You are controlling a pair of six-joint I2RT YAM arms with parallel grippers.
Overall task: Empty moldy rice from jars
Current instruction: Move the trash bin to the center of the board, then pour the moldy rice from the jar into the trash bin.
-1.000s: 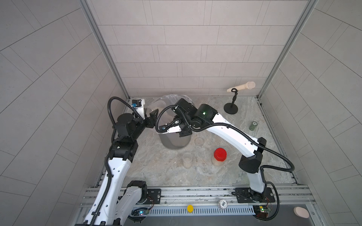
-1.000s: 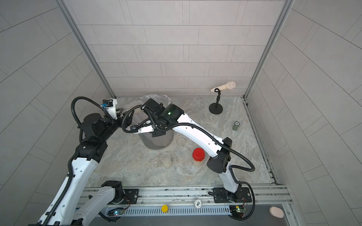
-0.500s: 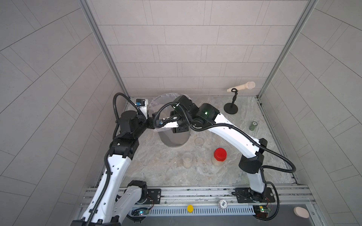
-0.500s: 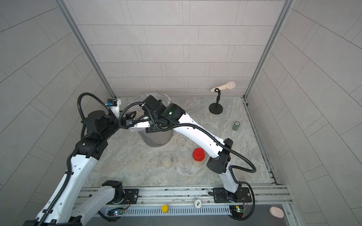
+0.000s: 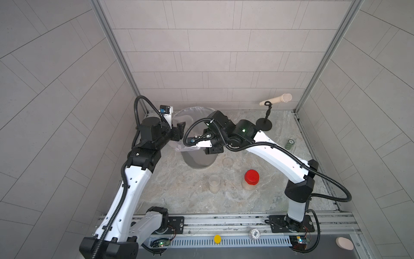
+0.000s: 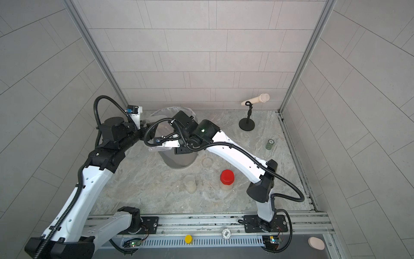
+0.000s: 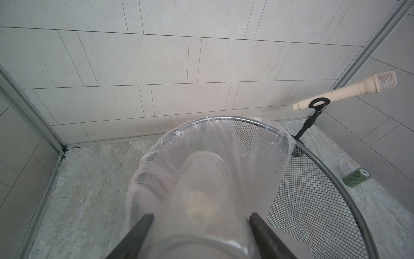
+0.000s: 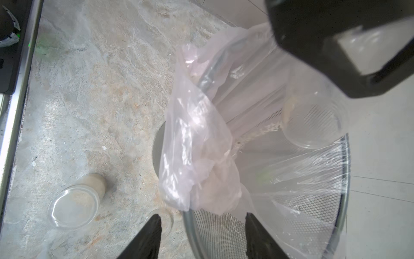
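In both top views the left claw [image 5: 179, 132] hangs at the plastic-lined grey mesh metal bin [image 5: 197, 161]. Left wrist: it stays clamped on a small clear cylindrical jar [image 7: 201, 190], tipped. Right wrist: the right claw [image 8: 201, 235] has just sprung apart astride the rim; pale moldy rice [image 8: 264, 130] seems to spill in, so one jar looks nearly emptied

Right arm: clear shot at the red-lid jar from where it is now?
Probably yes. The right fingers stand open and empty by the bin. The red-lid jar stands upright on the table, with only a loose clear lid flat between them. It sits nearer the base, so the arm must fold back.
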